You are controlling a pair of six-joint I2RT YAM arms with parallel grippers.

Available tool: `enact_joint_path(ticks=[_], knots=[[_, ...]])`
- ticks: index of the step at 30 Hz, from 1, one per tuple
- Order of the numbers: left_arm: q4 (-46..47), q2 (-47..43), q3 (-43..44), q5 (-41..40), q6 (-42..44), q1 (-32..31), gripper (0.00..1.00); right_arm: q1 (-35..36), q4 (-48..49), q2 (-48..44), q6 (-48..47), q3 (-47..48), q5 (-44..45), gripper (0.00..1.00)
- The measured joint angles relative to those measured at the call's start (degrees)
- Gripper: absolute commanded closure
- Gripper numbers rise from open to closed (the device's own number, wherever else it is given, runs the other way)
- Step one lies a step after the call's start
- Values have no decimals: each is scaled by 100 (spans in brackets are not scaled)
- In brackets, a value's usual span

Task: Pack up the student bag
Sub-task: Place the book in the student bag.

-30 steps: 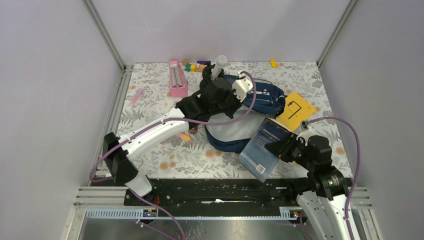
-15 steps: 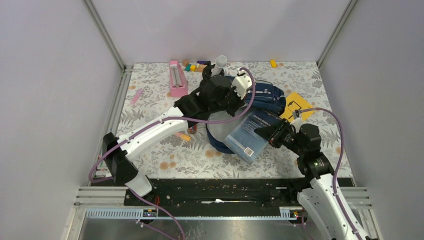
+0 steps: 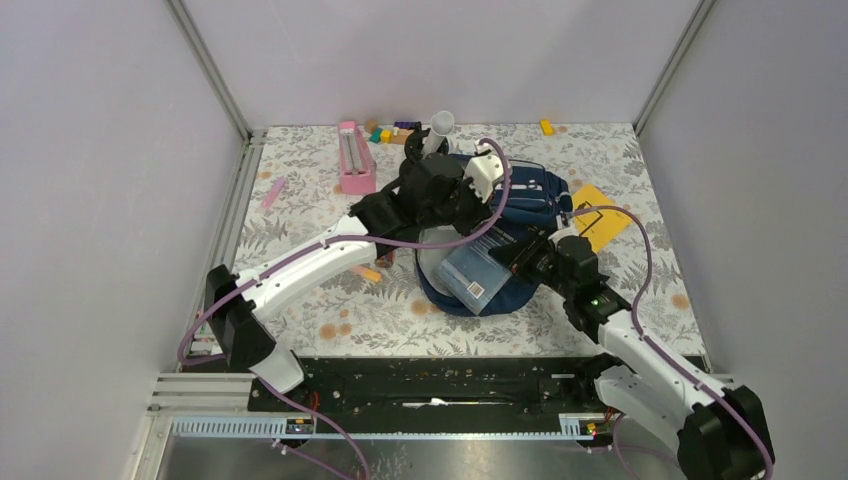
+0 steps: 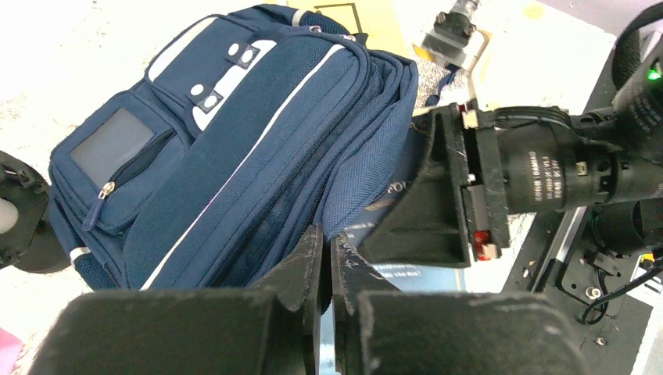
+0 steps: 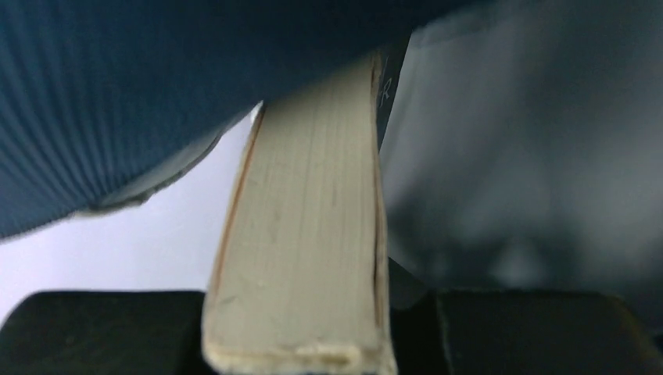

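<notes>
While the student bag [image 3: 530,195], a large navy blue fabric backpack with white-grey front patches, lies front side up mid-table, its mouth faces the arm bases and gapes, with light grey lining showing. Left gripper [image 4: 327,242]: jaws pinched fully together on the navy rim of that mouth, holding it lifted. Right gripper [image 3: 520,262]: clamped on a blue-covered paperback book [image 3: 475,275], jaws parted just by the book's thickness. Right wrist view shows the cream page edge between the fingers. Book is tilted, far end under the lifted navy flap, barcode corner outside.

Just right of the bag: flat yellow card [image 3: 603,215] with a black line drawing. Far left: pink rectangular tray [image 3: 355,160]. Behind the bag: white tube [image 3: 440,124] and small coloured blocks [image 3: 385,132]; one yellow block [image 3: 547,127] sits apart, far right. Thin pink stick [image 3: 273,192] near the left rail. All on a floral-print tablecloth [image 3: 300,200].
</notes>
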Motion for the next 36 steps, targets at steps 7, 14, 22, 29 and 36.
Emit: enact_joint_path(ticks=[7, 14, 22, 29, 36], knots=[[164, -186, -356, 92, -15, -2, 100, 153, 942, 938, -866, -4, 994, 87], [341, -501, -868, 105, -144, 9, 100, 168, 1561, 1989, -1753, 149, 1515, 28], [470, -542, -883, 175, -227, 7, 100, 168, 1082, 938, -2452, -179, 2208, 18], [452, -546, -975, 229, -289, 2, 100, 249, 859, -216, -2201, -1139, 2343, 17], [457, -549, -975, 238, -308, 2, 100, 514, 820, -645, -1687, -1462, 2352, 22]])
